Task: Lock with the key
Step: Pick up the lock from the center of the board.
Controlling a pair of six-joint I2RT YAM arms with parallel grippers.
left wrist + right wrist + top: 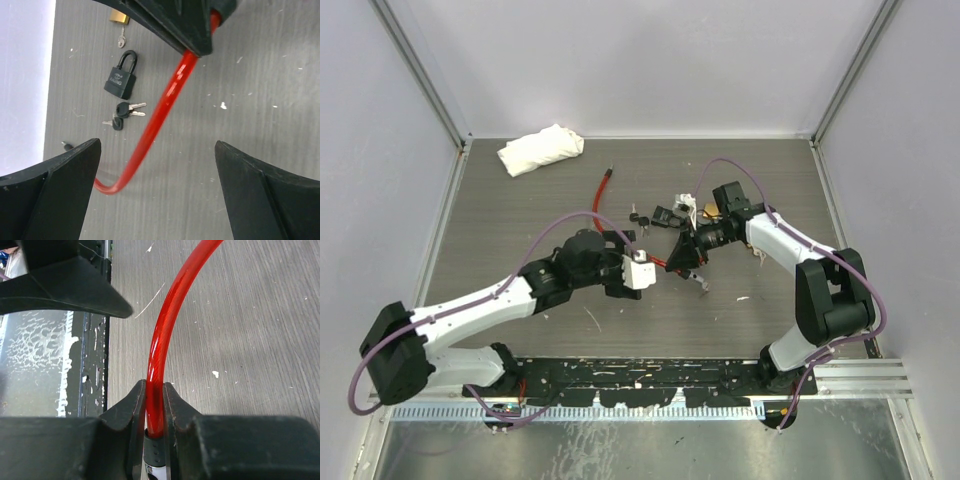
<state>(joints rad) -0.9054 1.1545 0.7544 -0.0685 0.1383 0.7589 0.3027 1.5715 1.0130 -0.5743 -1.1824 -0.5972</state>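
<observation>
Barely begun: right gripper pinches red cable, left gripper spread, keys beside padlock at upper left, not inserted.

- glossy, translucent red cable
- black padlock with a pale logo
- keys: black heads, silver blades
- grey wood-grain table, white flecks
- white cloth

1 crumpled white cloth, far-left on grey wood-grain table
</observation>
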